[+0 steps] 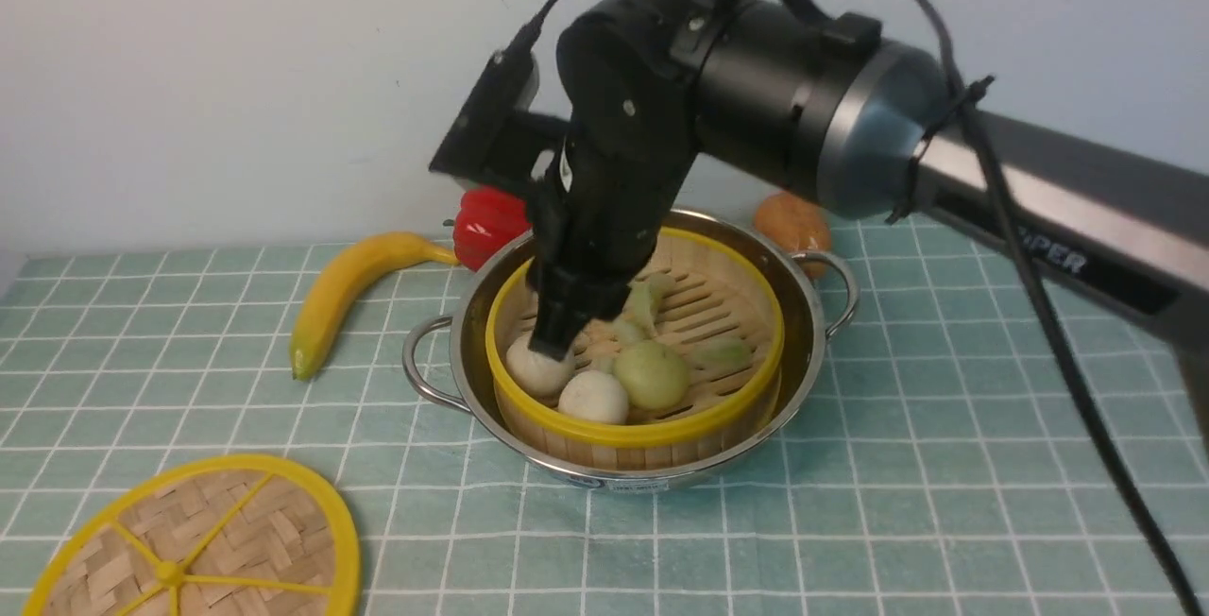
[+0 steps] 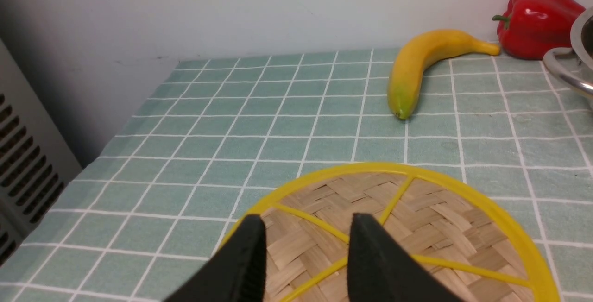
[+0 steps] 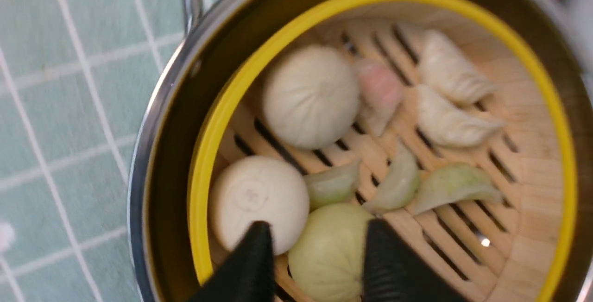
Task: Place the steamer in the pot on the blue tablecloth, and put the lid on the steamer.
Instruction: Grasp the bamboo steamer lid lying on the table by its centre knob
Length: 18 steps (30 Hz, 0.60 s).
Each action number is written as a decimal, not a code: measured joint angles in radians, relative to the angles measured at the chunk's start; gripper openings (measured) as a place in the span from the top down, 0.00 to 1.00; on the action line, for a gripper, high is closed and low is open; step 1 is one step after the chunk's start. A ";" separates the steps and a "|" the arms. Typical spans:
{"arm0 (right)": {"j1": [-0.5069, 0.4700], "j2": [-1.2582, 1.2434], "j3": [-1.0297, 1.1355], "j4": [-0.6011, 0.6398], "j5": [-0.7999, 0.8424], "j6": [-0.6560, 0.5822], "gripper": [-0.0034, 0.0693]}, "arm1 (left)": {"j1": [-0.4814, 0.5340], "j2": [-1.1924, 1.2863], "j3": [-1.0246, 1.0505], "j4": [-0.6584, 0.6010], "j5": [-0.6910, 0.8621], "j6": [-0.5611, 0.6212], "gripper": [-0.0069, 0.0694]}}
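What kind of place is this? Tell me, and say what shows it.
Probably a robot test table dressed as a kitchen: a robot gripper hangs over a pot with a steamer of buns, on a checked tablecloth.

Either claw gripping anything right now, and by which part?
Nothing held: right claw hangs open over the bamboo steamer; left claw is open over the woven lid.
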 joint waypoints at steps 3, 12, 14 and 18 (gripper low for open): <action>0.000 -0.079 -0.033 0.004 -0.001 0.085 0.95 | 0.000 0.000 0.000 0.000 0.000 0.000 0.59; 0.000 -0.211 -0.046 0.099 -0.001 0.277 0.97 | 0.000 0.000 0.000 0.000 0.000 0.000 0.59; 0.000 -0.215 -0.046 0.105 -0.001 0.284 0.97 | 0.000 0.000 0.000 0.000 0.000 0.000 0.59; 0.000 -0.216 -0.046 0.105 -0.001 0.288 0.96 | 0.000 0.000 0.000 0.000 0.000 0.000 0.59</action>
